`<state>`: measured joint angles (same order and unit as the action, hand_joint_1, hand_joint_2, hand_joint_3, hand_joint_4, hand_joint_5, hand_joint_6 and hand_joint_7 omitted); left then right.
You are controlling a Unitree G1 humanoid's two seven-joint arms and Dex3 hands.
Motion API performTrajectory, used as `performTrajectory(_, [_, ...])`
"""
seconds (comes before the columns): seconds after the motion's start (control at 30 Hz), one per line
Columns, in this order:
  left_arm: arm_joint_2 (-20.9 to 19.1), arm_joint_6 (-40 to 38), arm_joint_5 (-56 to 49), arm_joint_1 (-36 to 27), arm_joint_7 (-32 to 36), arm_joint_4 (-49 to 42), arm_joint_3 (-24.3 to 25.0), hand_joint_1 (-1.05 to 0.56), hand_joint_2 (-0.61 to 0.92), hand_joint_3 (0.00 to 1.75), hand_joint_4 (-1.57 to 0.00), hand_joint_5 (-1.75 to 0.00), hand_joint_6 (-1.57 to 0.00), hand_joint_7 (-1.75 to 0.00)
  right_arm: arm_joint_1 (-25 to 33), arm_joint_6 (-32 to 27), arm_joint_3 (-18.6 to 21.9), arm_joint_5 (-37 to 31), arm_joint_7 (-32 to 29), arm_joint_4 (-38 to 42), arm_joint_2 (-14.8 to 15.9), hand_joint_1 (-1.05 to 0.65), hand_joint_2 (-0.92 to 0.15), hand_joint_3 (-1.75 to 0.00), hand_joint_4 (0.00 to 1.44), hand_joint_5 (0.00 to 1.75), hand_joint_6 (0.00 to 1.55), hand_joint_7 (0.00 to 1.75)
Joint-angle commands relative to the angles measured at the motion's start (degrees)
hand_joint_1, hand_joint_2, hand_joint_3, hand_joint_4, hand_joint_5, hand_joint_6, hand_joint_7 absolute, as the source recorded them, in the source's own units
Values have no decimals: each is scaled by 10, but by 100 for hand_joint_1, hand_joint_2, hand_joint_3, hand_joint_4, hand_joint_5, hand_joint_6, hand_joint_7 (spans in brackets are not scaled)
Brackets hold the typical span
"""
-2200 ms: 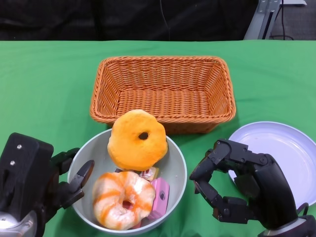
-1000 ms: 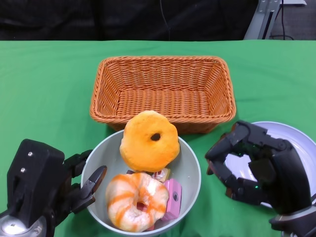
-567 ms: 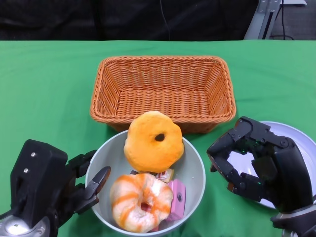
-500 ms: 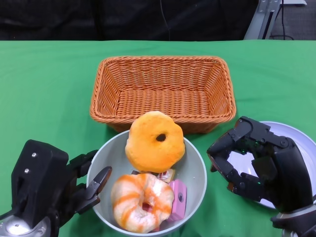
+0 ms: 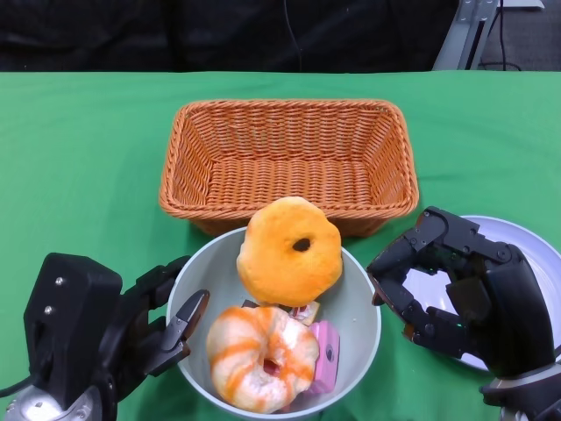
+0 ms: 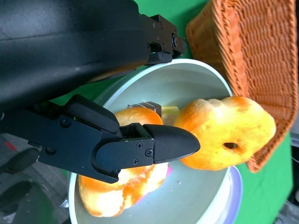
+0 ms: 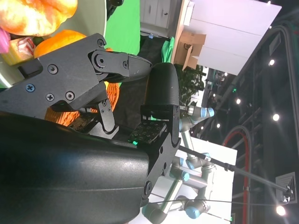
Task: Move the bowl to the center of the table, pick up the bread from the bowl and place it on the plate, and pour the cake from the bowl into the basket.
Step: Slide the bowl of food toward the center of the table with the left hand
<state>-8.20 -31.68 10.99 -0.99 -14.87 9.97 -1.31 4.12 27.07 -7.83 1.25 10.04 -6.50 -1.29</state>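
A pale grey bowl stands on the green table just in front of the basket. It holds an orange ring-shaped bread leaning on its far wall, a striped orange-and-white doughnut, and small wrapped cakes, one pink. My left hand is open at the bowl's left rim; in the left wrist view its thumb reaches inside over the bowl beside the bread. My right hand hovers just right of the bowl, fingers curved and nearly closed, holding nothing. It partly covers the white plate.
A wicker basket with nothing in it sits behind the bowl, its near rim close to the bread. The green cloth stretches bare on the left and behind the basket. A dark backdrop lies beyond the table's far edge.
The bowl and its contents have slid to the right with my left hand on its rim. My right hand rose toward the plate earlier and has since stayed put.
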Motion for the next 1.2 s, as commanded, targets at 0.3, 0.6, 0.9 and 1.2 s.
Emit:
performTrajectory(0.3, [3,29,10,-12,-18,-18,-7,-82,92,58,-17,-1,-12,-1,-4,14,4,1,-5,3,3,-34,-70,-57,76,149,75,123])
performTrajectory(0.6, [-2,32,-2,-10,-8,-21,-8,-83,92,58,-16,0,-11,0,0,12,1,7,0,2,3,-32,-69,-56,76,148,75,122])
performTrajectory(0.9, [3,145,-93,-22,56,-23,-24,-81,92,54,-26,-4,-20,-3,0,13,-1,11,4,6,3,-30,-70,-55,76,146,75,121])
performTrajectory(1.2, [0,225,-125,-25,85,-16,0,-84,92,48,-37,-8,-25,-4,-3,19,1,14,9,15,4,-32,-71,-55,75,146,74,120])
